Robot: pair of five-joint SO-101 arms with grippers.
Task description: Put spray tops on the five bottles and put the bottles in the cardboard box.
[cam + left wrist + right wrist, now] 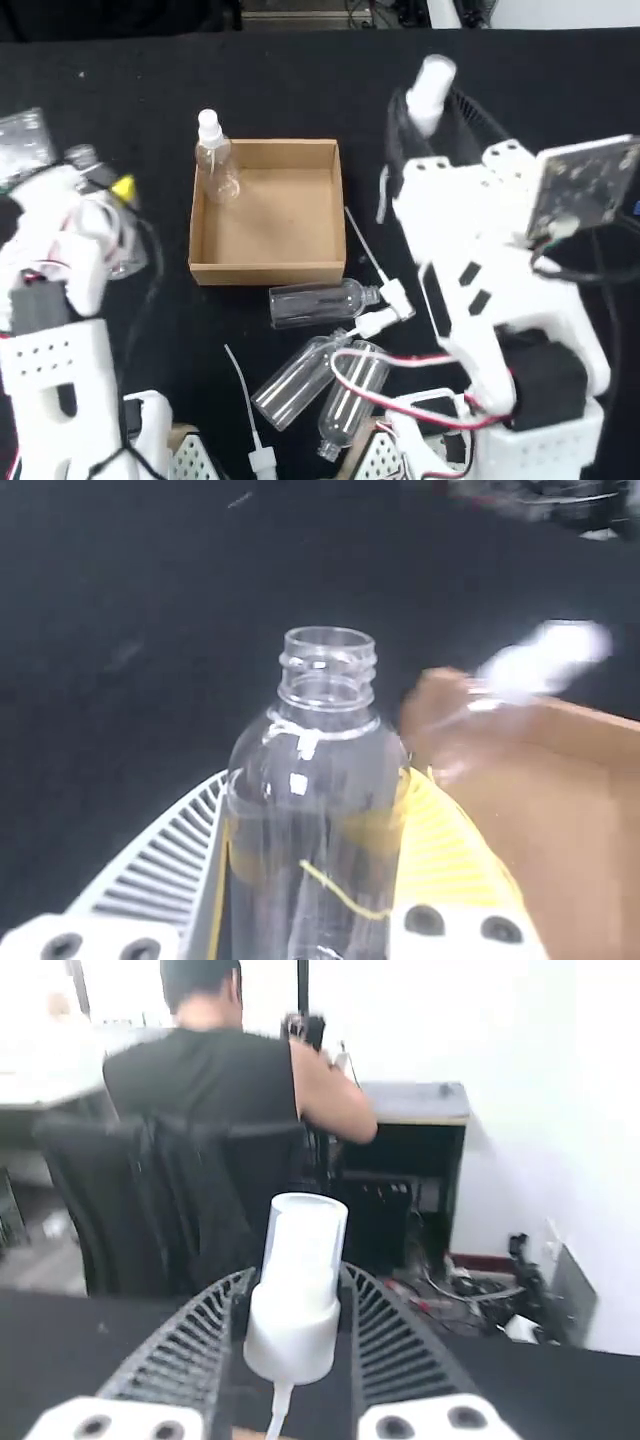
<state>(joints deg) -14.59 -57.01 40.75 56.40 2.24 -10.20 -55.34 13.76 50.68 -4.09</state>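
High view: at left edge, left gripper (108,215) pinching an uncapped bottle (85,157); upper right, right gripper (424,118) clamping a spray top (433,80); cardboard box (265,268) centre, one capped bottle (214,160) inside. Left wrist view: open neck up, mid-frame. Right wrist view: top upright, tube down. Capping step, judging by this; next, probably tube into neck.

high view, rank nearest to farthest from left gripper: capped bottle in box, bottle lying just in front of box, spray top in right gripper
1. capped bottle, box's far left corner
2. lying bottle, just in front of box
3. spray top, in right gripper, far right
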